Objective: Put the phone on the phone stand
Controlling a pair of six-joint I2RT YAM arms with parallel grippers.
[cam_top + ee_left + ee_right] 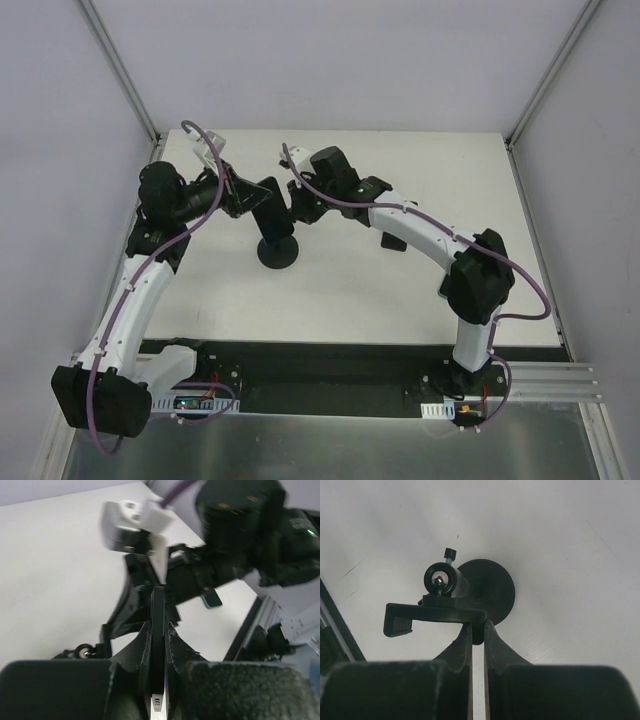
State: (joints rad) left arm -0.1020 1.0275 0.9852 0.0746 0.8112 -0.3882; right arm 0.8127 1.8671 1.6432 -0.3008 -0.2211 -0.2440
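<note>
The phone is a thin black slab, seen edge-on in the left wrist view. My left gripper is shut on it. In the top view the left gripper holds the phone above the phone stand's round black base. The stand shows in the right wrist view from above, with its disc base, ball joint and flat clamp holder. My right gripper is shut on the end of the holder. In the top view it sits just right of the phone.
The white table is walled by grey panels at the back and sides. A black strip with the arm bases runs along the near edge. The right arm's wrist sits close behind the phone in the left wrist view.
</note>
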